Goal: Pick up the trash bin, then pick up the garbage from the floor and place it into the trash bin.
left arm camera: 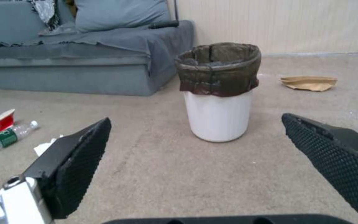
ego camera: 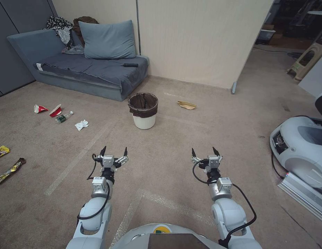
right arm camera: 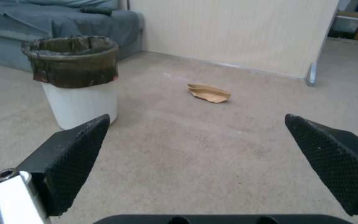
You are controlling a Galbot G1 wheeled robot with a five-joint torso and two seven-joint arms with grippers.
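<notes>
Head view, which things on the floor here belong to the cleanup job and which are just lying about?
Job:
trash bin
crushed cups
small bottle
crumpled tissue
snack wrappers
tan folded paper
left gripper and right gripper, both open, held above the carpet

Lying about:
sofa
pillow
clothes

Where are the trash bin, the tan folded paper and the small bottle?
trash bin (ego camera: 144,121): head view, white wall.
tan folded paper (right arm camera: 209,92): right wrist view, its middle.
small bottle (ego camera: 63,117): head view, green label.
</notes>
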